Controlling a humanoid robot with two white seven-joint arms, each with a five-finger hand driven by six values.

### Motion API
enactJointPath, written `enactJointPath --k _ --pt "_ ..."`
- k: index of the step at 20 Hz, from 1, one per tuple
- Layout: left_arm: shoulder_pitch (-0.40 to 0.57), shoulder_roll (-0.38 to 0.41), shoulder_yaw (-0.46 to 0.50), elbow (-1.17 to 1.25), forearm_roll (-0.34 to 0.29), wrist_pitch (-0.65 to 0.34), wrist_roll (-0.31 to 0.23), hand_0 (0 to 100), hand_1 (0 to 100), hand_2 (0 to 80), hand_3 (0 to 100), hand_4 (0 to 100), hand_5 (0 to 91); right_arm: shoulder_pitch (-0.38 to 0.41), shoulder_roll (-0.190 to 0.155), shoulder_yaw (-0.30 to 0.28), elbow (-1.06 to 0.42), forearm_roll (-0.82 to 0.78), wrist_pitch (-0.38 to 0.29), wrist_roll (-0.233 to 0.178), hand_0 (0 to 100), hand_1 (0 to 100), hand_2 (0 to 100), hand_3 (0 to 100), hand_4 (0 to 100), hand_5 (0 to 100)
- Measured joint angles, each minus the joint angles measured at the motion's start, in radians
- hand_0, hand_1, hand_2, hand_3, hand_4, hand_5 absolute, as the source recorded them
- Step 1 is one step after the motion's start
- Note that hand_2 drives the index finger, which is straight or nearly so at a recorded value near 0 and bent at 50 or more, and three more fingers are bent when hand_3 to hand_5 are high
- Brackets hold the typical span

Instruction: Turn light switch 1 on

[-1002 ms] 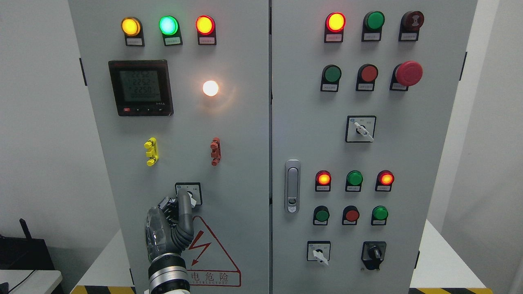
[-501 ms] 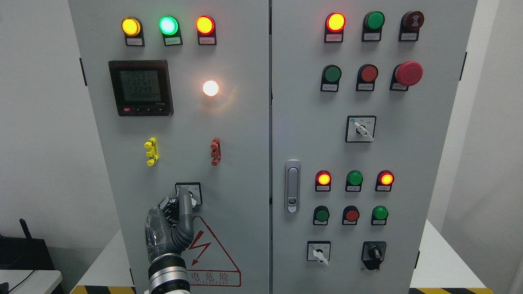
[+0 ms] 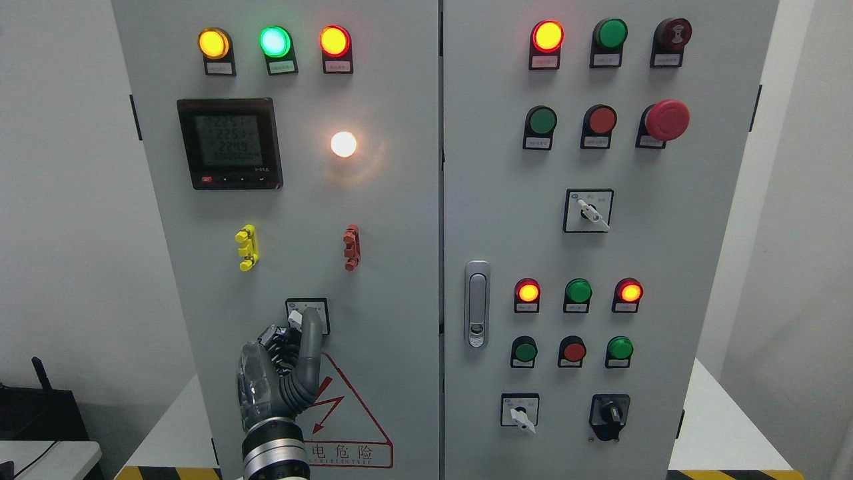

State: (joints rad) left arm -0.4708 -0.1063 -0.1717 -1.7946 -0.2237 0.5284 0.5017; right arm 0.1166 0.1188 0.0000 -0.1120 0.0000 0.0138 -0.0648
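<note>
While the white lamp (image 3: 343,144) glows, the left robot hand (image 3: 283,373) presses its fingers (image 3: 310,333) closed on the switch (image 3: 308,315), low on the cabinet's left door (image 3: 386,267); next, probably, letting go.

The left hand (image 3: 283,373) is shifting rightward across the rotary switch (image 3: 307,316), its extended finger (image 3: 310,340) now covering the knob's right side, while the meter (image 3: 230,143) digits are flickering.

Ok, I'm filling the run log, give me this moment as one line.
left hand: fingers on rotary switch, left door | white lamp: lit | right hand: not in view
</note>
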Motion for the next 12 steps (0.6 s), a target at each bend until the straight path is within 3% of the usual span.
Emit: enactJointPath --k 12 --pt "0.029 -0.001 0.001 -0.032 -0.003 -0.007 0.0 14 28 63.9 84 85 74.5 0.0 0.0 0.0 0.0 0.0 0.0 0.001 12 39 0 0 0 0"
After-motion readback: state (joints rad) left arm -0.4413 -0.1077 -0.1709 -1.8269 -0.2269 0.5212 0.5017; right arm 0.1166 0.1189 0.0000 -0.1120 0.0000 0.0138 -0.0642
